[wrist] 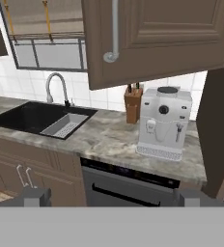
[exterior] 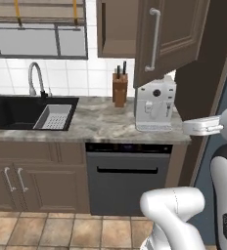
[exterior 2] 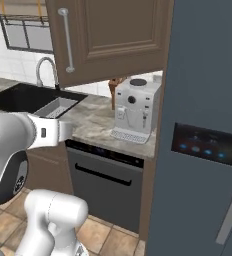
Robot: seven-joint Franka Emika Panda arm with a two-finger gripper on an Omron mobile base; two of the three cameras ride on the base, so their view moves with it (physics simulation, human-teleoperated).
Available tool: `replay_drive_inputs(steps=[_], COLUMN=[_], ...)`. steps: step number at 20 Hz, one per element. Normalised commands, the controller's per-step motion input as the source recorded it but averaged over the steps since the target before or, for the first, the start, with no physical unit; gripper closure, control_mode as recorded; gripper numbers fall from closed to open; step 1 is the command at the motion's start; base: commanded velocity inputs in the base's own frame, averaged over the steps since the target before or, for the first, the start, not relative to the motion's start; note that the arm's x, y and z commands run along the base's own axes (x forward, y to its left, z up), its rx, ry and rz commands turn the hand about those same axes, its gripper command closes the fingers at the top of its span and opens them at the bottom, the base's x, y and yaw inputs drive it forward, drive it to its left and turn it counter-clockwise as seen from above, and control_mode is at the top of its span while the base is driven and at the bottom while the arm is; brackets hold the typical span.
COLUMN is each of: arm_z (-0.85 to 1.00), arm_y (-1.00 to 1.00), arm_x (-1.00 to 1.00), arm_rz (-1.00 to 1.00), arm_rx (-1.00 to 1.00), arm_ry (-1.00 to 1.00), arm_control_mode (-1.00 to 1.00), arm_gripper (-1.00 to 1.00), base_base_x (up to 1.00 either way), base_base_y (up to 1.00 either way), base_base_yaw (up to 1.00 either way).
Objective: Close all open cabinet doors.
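Standing back from the work, the arm had not yet made contact: the jaws (wrist: 109,197) were spread wide and grasped nothing, their two dark tips showing at the bottom corners of the hand view, well short of the cupboards. The step in hand was judged to be the approach to the open cabinet door (exterior: 170,36).

Nearest lay the grey-fronted dishwasher (exterior: 127,179) with its slim bar pull, set under a mottled grey stone bench (exterior: 98,124). On the bench stood a boxy white coffee machine (exterior: 155,104), smooth and hard-edged, with a wooden knife block (exterior: 119,89) behind it and to its left. Further left sat a black sink (exterior: 17,111) holding a pale ribbed drainer, and a curved chrome tap (exterior: 34,78) against white tiling.

Above and beyond, the open cabinet door hung swung out over the coffee machine, hinged on its right: dark brown wood, recessed panel, vertical silver bar handle (exterior: 154,40) near its free left edge. The bare cupboard interior (exterior: 118,29) showed to its left.

The next move was judged to require raising the hand to the door's outer face near the handle and pushing it round toward the carcass. A grip seemed unnecessary; a flat push should serve
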Motion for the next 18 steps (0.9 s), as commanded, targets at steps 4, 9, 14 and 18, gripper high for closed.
replay_drive_inputs(steps=[4, 9, 14, 18], arm_z=[0.00, 0.00, 0.00, 0.00], arm_y=[0.00, 0.00, 0.00, 0.00], arm_x=[0.00, 0.00, 0.00, 0.00], arm_rz=[0.00, 0.00, 0.00, 0.00], arm_rx=[0.00, 0.00, 0.00, 0.00], arm_ry=[0.00, 0.00, 0.00, 0.00], arm_control_mode=[1.00, 1.00, 1.00, 1.00], arm_gripper=[-1.00, -1.00, -1.00, -1.00], base_base_x=[0.30, 0.24, 0.12, 0.25], base_base_y=[-0.31, -0.31, -0.35, -0.35], base_base_yaw=[0.15, 0.15, 0.15, 0.15])
